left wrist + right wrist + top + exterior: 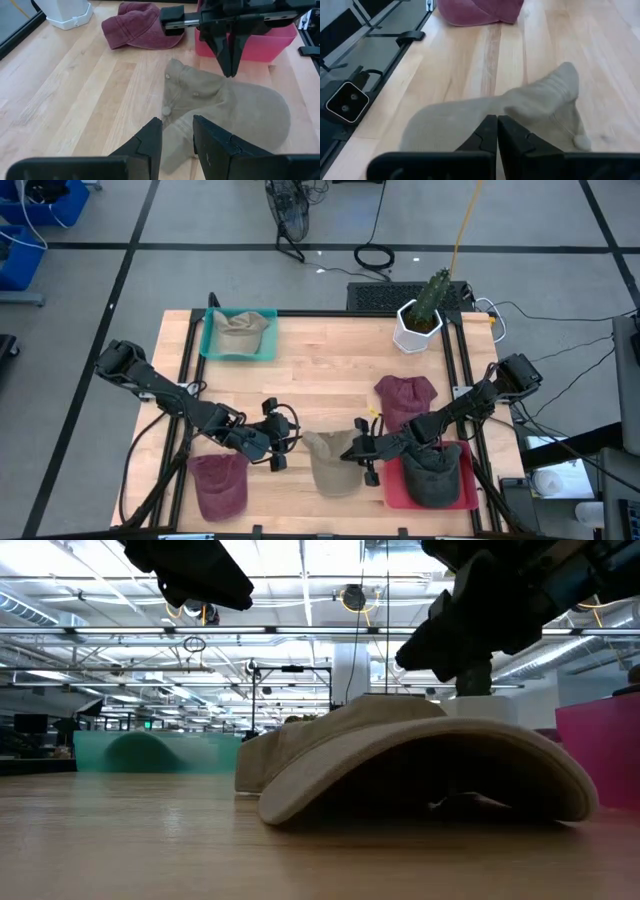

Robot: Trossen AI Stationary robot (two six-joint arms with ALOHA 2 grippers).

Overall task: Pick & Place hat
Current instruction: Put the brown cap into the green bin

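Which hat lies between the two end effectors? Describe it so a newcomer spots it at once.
Start at the wooden table and go to the middle of its near edge. The tan hat lies there between the left end effector and right end effector, alone on bare wood, unlike the hats in the trays.

On the table [330, 370] a hat [333, 462] lies between my left gripper [281, 442] and right gripper [362, 452], a tray [468, 492] holding another hat just to its right, a third hat [407, 399] behind that tray.
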